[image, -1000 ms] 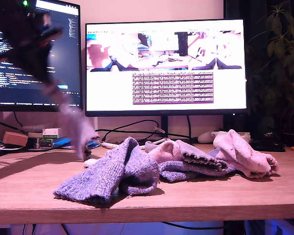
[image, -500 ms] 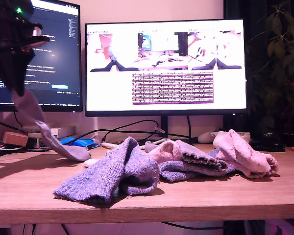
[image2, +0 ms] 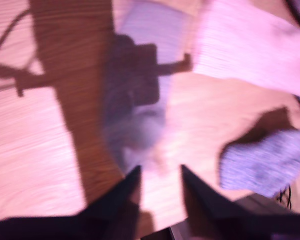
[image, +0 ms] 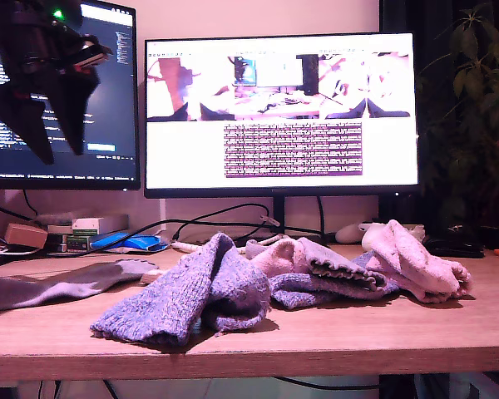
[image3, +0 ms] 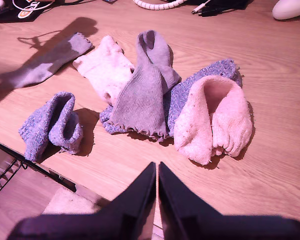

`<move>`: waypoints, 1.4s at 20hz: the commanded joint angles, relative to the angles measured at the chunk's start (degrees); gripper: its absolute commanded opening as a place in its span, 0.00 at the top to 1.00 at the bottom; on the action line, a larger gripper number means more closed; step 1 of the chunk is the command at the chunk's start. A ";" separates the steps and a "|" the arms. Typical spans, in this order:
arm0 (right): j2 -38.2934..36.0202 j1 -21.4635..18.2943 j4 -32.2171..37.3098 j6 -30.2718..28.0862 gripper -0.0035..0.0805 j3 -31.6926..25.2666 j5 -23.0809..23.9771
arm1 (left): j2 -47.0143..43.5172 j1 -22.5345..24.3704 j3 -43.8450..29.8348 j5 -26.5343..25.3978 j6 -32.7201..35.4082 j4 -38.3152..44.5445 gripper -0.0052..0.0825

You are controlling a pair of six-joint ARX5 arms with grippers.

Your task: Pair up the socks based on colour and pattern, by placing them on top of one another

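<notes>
Wood-grain desk [image: 333, 332] under pink light. Two lit monitors far back: big one [image: 281, 112] centre, dark code screen [image: 108, 91] at exterior view's left. Plant [image: 474, 108] right, cables [image: 224, 218] behind.

My first gripper [image2: 157, 172] hangs high, jaws parted and empty; my second gripper [image3: 156, 170] has jaws pressed together.

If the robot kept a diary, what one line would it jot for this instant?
first pincer: open, raised, empty | grey sock: flat on desk, apart from pile | second pincer: shut, empty | no pairs stacked yet
</notes>
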 commanded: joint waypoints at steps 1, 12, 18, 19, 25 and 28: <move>0.24 0.33 0.26 -0.15 0.97 0.94 -0.17 | 0.44 0.72 -0.39 -0.33 0.33 0.09 0.45; 0.26 -0.20 3.21 1.79 0.97 0.96 -0.28 | -1.99 2.58 -0.98 -4.09 6.32 16.85 0.97; 0.35 -2.14 9.11 4.17 0.97 0.96 2.80 | -11.56 2.60 -17.84 -0.68 8.79 33.66 0.97; 0.35 -2.25 10.21 4.90 0.97 0.96 3.15 | -13.99 2.91 -22.82 0.17 9.84 38.40 0.97; 1.68 -2.23 11.41 5.25 0.97 0.96 3.10 | -17.70 3.34 -46.47 4.28 10.86 57.72 0.97; 3.13 -2.16 11.43 5.25 0.97 0.96 3.04 | -17.31 3.34 -51.71 2.86 10.88 65.29 0.97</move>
